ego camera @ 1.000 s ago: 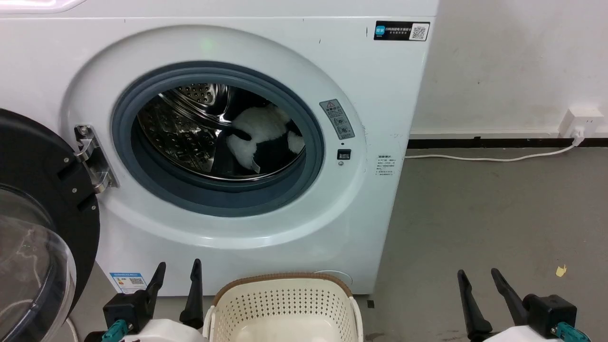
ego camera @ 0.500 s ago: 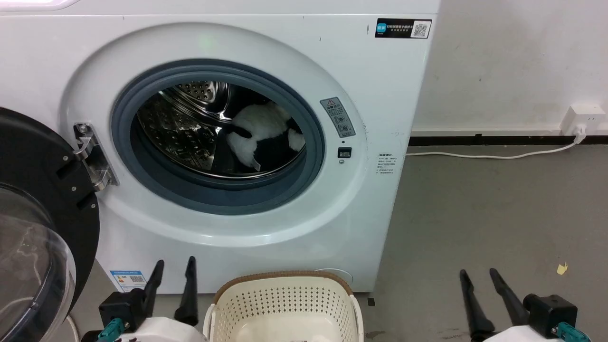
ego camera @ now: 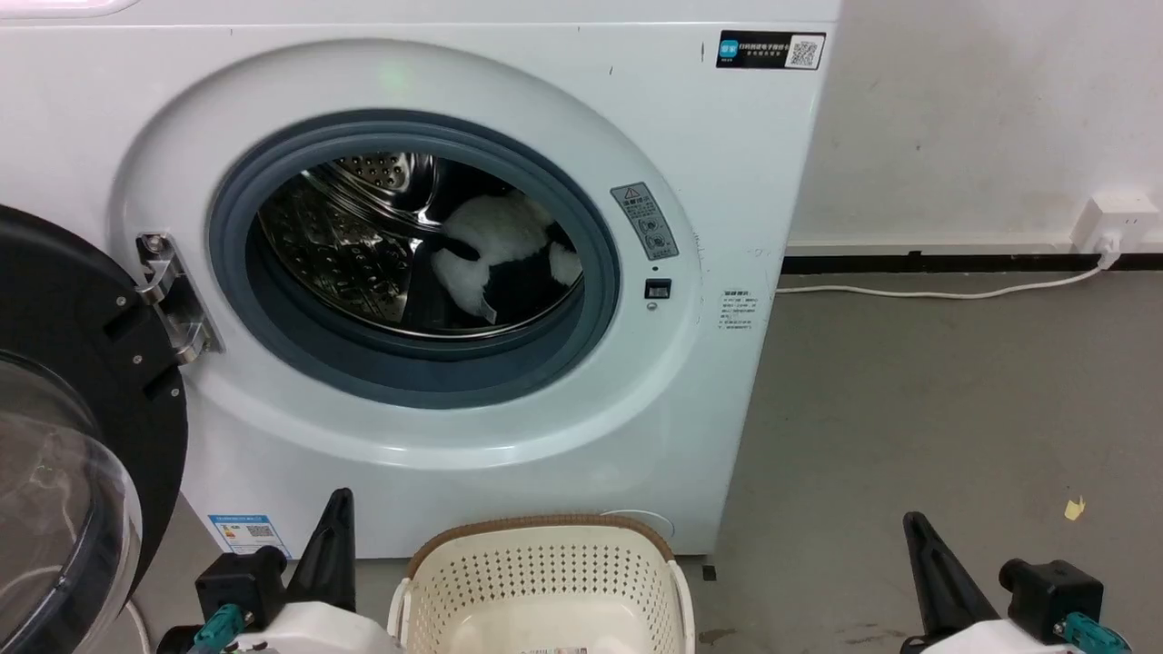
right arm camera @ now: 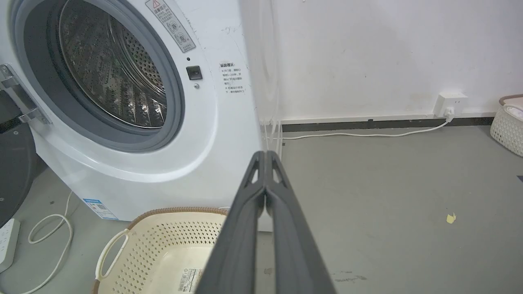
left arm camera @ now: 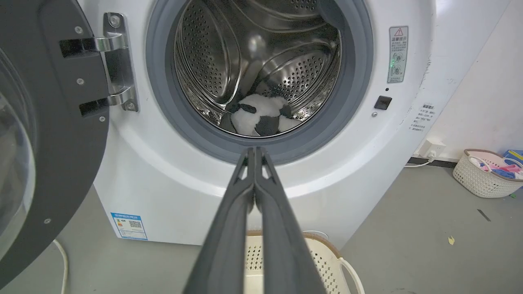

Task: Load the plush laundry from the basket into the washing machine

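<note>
The plush laundry, a black-and-white soft toy, lies inside the steel drum of the white washing machine, also seen low in the drum in the left wrist view. Its black-framed door hangs open at the left. The cream basket stands on the floor before the machine, with only a label on its bottom. My left gripper is left of the basket, shut on nothing. My right gripper is at the lower right, shut with nothing in it.
A white cable runs along the grey floor to a wall socket. A second basket with clothes stands by the wall at the right. A power strip and looped cord lie left of the machine. A yellow scrap lies on the floor.
Both grippers have gone from open to shut, with nothing between their fingers. The head view has tilted slightly; plush, basket and machine stay where they were.
</note>
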`<state>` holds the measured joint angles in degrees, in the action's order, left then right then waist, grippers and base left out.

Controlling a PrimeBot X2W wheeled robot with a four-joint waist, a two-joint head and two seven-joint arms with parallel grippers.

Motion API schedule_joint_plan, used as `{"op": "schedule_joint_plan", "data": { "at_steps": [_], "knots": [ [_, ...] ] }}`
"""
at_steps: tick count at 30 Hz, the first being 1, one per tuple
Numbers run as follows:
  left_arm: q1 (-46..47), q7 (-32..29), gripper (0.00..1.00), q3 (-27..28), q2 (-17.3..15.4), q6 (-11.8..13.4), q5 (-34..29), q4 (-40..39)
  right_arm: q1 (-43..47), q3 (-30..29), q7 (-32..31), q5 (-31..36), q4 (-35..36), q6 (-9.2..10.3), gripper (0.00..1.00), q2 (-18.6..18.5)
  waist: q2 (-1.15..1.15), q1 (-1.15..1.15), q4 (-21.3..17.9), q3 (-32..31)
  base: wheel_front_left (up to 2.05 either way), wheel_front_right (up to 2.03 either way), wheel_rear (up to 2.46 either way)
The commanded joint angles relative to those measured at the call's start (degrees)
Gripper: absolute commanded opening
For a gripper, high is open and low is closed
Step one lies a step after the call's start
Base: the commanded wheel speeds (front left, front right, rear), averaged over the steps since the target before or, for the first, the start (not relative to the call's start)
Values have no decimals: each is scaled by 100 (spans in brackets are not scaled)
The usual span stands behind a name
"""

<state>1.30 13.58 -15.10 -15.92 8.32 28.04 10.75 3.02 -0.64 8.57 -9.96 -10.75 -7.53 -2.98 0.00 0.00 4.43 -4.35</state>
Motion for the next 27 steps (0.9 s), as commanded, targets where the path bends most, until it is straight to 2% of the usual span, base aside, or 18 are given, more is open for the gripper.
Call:
{"op": "schedule_joint_plan", "data": {
  "at_steps": [1, 27],
  "knots": [
    [-12, -35, 0, 60, 41, -39, -88, -45, -27, 6, -26, 53, 52, 0, 0, 2, 0, 0, -7, 6, 0, 0, 0],
    [-42, -373, 0, 430, 364, -242, -781, -308, -97, 21, -238, 293, 313, 1, 0, 4, 0, 0, -118, 115, 0, 0, 0]
  ]
}}
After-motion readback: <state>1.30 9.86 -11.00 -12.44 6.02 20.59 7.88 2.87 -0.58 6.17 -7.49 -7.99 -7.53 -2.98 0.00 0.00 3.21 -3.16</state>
